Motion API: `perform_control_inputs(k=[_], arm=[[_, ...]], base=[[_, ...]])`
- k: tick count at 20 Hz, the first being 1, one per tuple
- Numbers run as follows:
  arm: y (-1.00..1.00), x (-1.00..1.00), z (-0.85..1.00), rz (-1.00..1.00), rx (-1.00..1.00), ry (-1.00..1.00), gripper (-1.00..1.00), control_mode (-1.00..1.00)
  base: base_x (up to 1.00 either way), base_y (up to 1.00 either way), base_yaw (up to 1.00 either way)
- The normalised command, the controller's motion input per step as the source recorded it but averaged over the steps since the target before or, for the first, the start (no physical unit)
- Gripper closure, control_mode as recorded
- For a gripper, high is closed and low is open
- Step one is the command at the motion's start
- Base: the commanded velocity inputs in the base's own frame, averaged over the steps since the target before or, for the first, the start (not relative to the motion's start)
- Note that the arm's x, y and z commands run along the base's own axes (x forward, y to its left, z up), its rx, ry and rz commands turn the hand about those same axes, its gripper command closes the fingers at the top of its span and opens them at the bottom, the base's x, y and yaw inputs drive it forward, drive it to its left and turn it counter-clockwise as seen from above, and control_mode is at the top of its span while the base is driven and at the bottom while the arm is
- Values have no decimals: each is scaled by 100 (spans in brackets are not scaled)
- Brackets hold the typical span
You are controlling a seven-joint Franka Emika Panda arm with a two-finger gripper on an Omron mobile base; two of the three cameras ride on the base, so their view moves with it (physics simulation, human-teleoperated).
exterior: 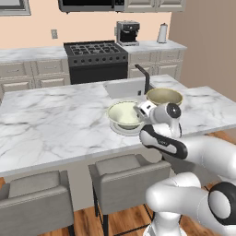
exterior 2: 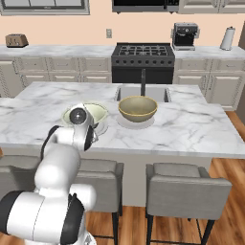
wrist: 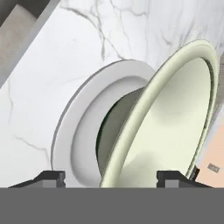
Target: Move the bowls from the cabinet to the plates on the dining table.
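A cream-green bowl (exterior: 122, 113) (exterior 2: 97, 112) (wrist: 175, 118) sits tilted on a pale plate (exterior: 118, 130) (wrist: 74, 131) near the front edge of the marble dining table (exterior: 55, 120). My gripper (exterior: 140, 110) (wrist: 112, 177) is at the bowl's near rim. Its fingertips (wrist: 54, 177) stand wide apart on either side of the rim, open and not pressing it. A second, olive-tan bowl (exterior: 164, 96) (exterior 2: 138, 107) rests on another plate (exterior 2: 137, 122) beside the sink. The cabinets are in view.
An inset sink (exterior 2: 143, 92) with a dark faucet (exterior: 144, 78) lies behind the bowls. Grey stools (exterior: 129, 177) (exterior 2: 186, 189) stand under the table's front edge. A stove (exterior: 96, 57), coffee machine (exterior 2: 184, 36) and toaster (exterior 2: 16, 40) line the back counter.
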Motion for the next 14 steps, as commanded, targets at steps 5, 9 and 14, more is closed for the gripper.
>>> perform_control_inputs(k=[5,9,14], arm=[[-2,0,40,0,0,-6,-100,-100],[-2,-6,63,0,0,-5,-100,-100],[0,-27,72,1,-5,0,-100,-100]], base=[[0,0,0],[0,0,0],[0,0,0]])
